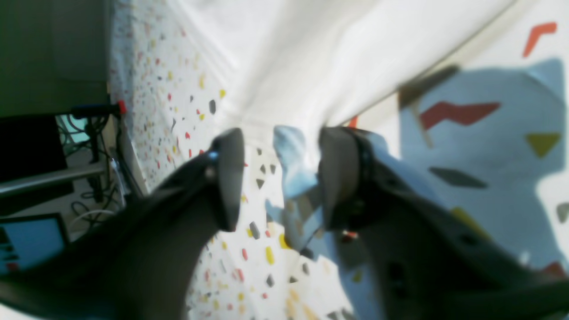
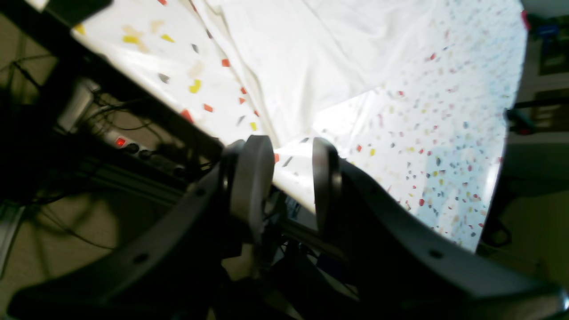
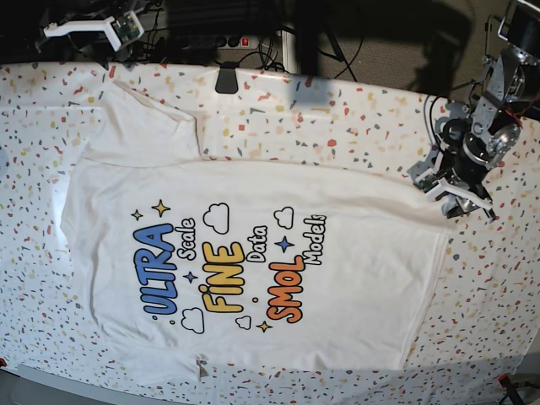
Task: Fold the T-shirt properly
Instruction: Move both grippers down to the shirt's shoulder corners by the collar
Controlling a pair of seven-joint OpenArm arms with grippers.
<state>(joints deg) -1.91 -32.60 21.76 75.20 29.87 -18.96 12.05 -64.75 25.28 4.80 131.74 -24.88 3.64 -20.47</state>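
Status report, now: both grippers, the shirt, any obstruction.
Left gripper open, low over the table by the shirt's edge. Right gripper open at the table edge. T-shirt flat, print up, unfolded. No obstruction seen.

Right gripper (image 2: 291,178): jaws apart, nothing between them. White T-shirt (image 2: 311,58) spread on speckled table (image 2: 444,133). Cables below table edge.

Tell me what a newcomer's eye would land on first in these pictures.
First, the T-shirt, spread print-up across the middle of the speckled table, its blue, yellow and orange lettering running sideways in the base view. Next, the left gripper beside the shirt's hem corner on that view's right, jaws open. The right gripper hangs open at the table's edge near a sleeve.
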